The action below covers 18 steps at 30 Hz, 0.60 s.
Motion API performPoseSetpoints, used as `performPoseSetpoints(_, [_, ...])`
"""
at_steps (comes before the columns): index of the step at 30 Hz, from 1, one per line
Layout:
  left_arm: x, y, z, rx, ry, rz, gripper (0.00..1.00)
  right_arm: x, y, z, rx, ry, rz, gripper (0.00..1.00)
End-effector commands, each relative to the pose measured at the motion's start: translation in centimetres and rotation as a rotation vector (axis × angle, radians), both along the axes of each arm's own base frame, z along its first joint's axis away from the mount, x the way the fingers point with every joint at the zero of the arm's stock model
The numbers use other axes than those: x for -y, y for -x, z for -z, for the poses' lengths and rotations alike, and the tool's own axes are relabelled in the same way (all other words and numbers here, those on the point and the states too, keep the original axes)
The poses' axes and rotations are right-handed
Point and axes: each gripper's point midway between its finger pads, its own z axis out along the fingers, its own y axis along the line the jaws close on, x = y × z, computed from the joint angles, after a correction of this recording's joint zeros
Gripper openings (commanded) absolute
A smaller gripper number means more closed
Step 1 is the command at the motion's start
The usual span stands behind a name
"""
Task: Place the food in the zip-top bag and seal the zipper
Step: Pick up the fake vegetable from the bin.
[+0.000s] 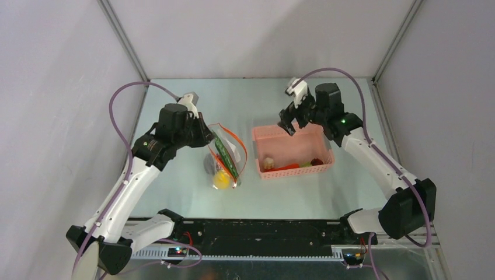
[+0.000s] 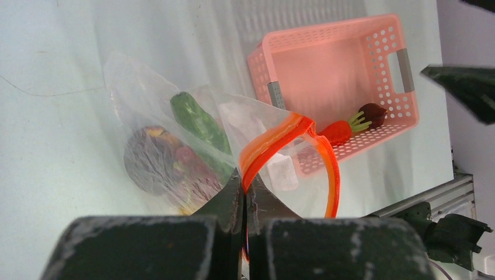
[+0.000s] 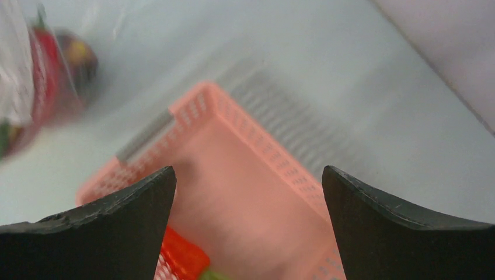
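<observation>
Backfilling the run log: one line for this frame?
left gripper: shut on zipper | right gripper: open above basket | bag: pod, lemon inside | basket: carrot inside | zipper: unsealed

1. My left arm (image 1: pixel 125 186) and right arm (image 1: pixel 373 157): white shells, black joint housings.
2. A mauve cable (image 1: pixel 115 96) loops over each, rising from the black base rail (image 1: pixel 262 230).
3. Far from that rail, a green light (image 1: pixel 344 121) dots my right arm.
4. My right gripper (image 3: pixel 248 169): matte black wedge fingers, scuffed edges.
</observation>
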Motion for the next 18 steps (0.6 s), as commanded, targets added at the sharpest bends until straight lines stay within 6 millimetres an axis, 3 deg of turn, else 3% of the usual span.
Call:
performPoseSetpoints(1, [0.1, -1.0, -0.5, 0.043, -0.011, 0.009, 0.0, 2.6, 2.8, 4.4, 0.029, 0.41, -0.263, 1.0])
performPoseSetpoints(4, [0.2, -1.0, -0.4, 0.038, -0.011, 0.013, 0.0, 3.6, 2.7, 5.0, 0.052, 0.496, -0.358, 0.99])
performPoseSetpoints(5, [0.3, -1.0, -0.4, 0.038, -0.013, 0.015, 0.0, 4.0, 3.1, 6.1, 0.021, 0.532, -0.405, 0.99])
performPoseSetpoints(6, [0.2, -1.0, -0.4, 0.038, -0.014, 0.013, 0.0, 4.2, 2.9, 5.7, 0.025, 0.539, -0.421, 0.99])
performPoseSetpoints(7, [0.2, -1.1, -0.4, 0.041, -0.017, 0.013, 0.0, 4.7, 3.5, 7.2, -0.034, 0.574, -0.462, 0.99])
performPoseSetpoints(8, [0.1, -1.1, -0.4, 0.043, -0.019, 0.009, 0.0, 4.9, 3.1, 7.0, -0.038, 0.595, -0.464, 0.99])
performPoseSetpoints(11, [-0.1, -1.3, -0.3, 0.043, -0.03, -0.002, 0.0, 6.1, 3.0, 9.7, -0.174, 0.681, -0.489, 0.96])
performPoseSetpoints(14, [-0.3, -1.4, -0.1, 0.039, -0.044, -0.01, 0.0, 7.5, 2.2, 12.0, -0.211, 0.797, -0.541, 0.91])
performPoseSetpoints(18, [-0.7, -1.6, -0.2, 0.047, -0.062, -0.026, 0.0, 7.7, 2.1, 14.2, -0.241, 0.837, -0.621, 0.9])
